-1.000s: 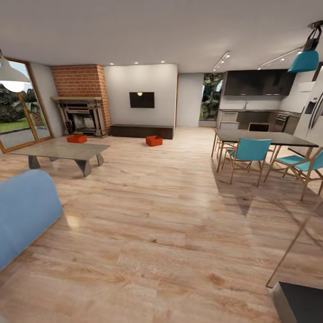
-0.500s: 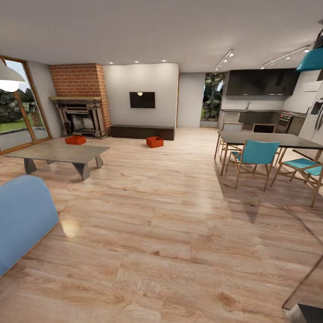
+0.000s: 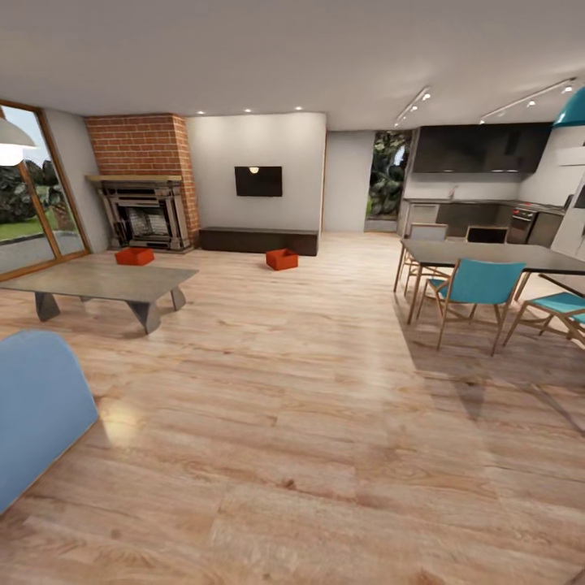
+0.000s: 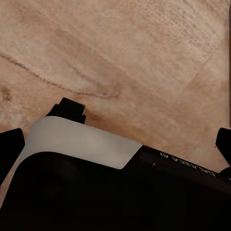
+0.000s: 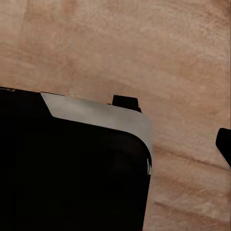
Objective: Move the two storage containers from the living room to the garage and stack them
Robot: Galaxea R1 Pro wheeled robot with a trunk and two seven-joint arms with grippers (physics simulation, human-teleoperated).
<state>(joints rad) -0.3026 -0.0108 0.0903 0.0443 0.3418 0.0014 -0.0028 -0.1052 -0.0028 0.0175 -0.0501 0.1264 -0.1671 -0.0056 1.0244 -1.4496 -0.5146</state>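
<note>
The left gripper (image 4: 144, 125) hangs over bare wood-plank floor (image 4: 144, 57); two dark finger tips stand well apart with nothing between them, so it is released and empty. The right gripper (image 5: 175, 125) also hangs above the planks, its two dark tips spread wide and holding nothing. Further out, in the head view, the living room opens ahead. Two orange-red boxes sit far off on the wood floor (image 3: 309, 422): one box (image 3: 134, 257) beyond the low grey coffee table (image 3: 106, 280), near the fireplace (image 3: 146, 213), the other box (image 3: 282, 259) just in front of the long dark cabinet (image 3: 258, 240), below the one black TV (image 3: 258, 181) on the white wall. The two boxes lie well apart. A brick chimney (image 3: 142, 146) rises above the fireplace, with glass garden doors (image 3: 28, 203) beside it. One blue sofa corner (image 3: 36, 406) shows nearest. One dark dining table (image 3: 496, 256) stands with two teal chairs (image 3: 475, 284) visible, and a dark kitchen behind.
</note>
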